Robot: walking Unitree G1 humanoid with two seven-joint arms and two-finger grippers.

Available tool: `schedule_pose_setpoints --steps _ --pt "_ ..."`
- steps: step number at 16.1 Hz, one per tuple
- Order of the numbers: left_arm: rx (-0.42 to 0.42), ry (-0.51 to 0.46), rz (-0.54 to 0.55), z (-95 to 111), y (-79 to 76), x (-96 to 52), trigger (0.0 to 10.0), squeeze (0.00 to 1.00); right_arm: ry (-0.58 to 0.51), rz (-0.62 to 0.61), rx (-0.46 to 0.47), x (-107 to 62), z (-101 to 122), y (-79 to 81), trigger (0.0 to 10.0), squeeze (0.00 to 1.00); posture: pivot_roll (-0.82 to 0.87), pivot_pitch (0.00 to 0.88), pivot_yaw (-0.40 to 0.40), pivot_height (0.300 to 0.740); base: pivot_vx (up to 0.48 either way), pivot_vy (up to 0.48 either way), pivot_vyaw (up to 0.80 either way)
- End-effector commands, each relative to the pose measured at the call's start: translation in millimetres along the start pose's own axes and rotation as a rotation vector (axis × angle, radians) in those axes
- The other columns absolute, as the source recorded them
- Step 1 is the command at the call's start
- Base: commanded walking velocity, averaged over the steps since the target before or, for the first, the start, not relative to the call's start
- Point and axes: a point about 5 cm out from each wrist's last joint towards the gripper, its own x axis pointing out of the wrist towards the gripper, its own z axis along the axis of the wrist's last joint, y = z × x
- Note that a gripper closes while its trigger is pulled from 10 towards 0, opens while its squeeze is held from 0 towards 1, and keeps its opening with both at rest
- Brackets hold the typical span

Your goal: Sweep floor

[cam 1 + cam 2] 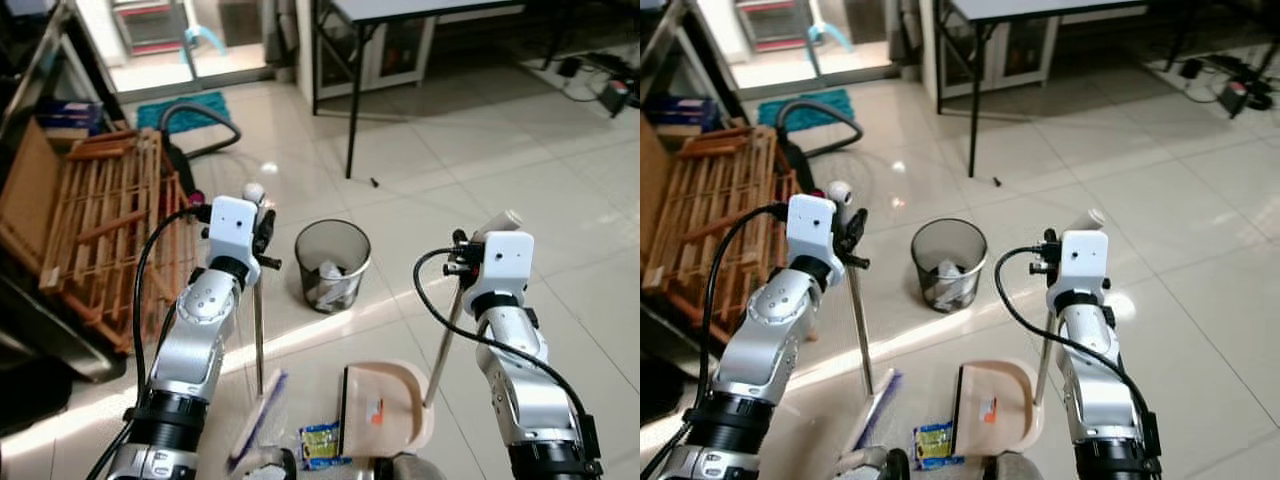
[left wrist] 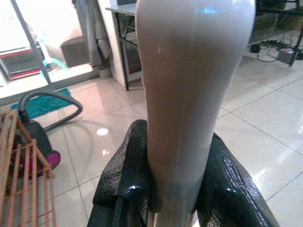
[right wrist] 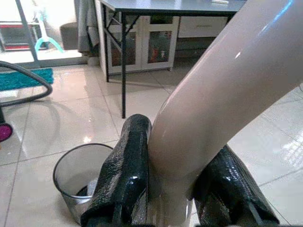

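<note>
Holding a tool in each arm, we judged ourselves to be in the gathering step of the sweep: the left gripper [image 1: 262,232] was pinched on the upper part of the broom [image 1: 258,330], and the right gripper [image 1: 466,262] was pinched on the pale handle of the dustpan [image 1: 385,405]. In the left wrist view the two black fingers [image 2: 120,184] pressed against either side of the broom's bulbous grip, and in the right wrist view the fingers [image 3: 125,175] clamped the dustpan handle the same way, with the handle slanting away past them. The broom's shaft dropped almost straight down from our left jaws to its purple-edged bristle head [image 1: 258,418] on the tiles. The dustpan sat well below our right jaws, its tray flat on the floor with its open mouth facing the broom. A small yellow and blue packet [image 1: 320,444] lay on the floor between the bristles and the pan's lip, just beside the lip, and an orange label was stuck inside the tray. The next move, as we judged it, called for drawing the bristles sideways toward the pan to push the packet over the lip while the right arm kept the pan steady. The mesh wastebasket [image 1: 332,264] stood beyond both jaws, roughly between them, ready for emptying.
</note>
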Motion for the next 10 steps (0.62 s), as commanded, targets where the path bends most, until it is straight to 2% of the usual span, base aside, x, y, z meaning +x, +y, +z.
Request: schedule_pose_setpoints --steps 1,9,10 --pt "0.012 -0.037 -0.014 10.7 -1.4 2.3 10.0 0.00 -0.057 -0.007 0.000 0.5 14.0 -1.1 10.0 0.00 0.02 0.130 0.065 0.740 0.000 0.000 0.00" --pt "-0.004 -0.055 0.006 14.2 2.3 2.5 10.0 0.00 -0.070 -0.009 -0.003 7.2 21.1 -2.7 10.0 0.00 0.02 0.130 0.049 0.740 0.000 0.000 0.00" --pt "-0.003 -0.055 0.006 14.2 1.9 2.5 10.0 0.00 -0.072 -0.010 -0.004 7.8 21.7 -3.3 10.0 0.00 0.02 0.128 0.048 0.740 -0.247 0.000 0.00"
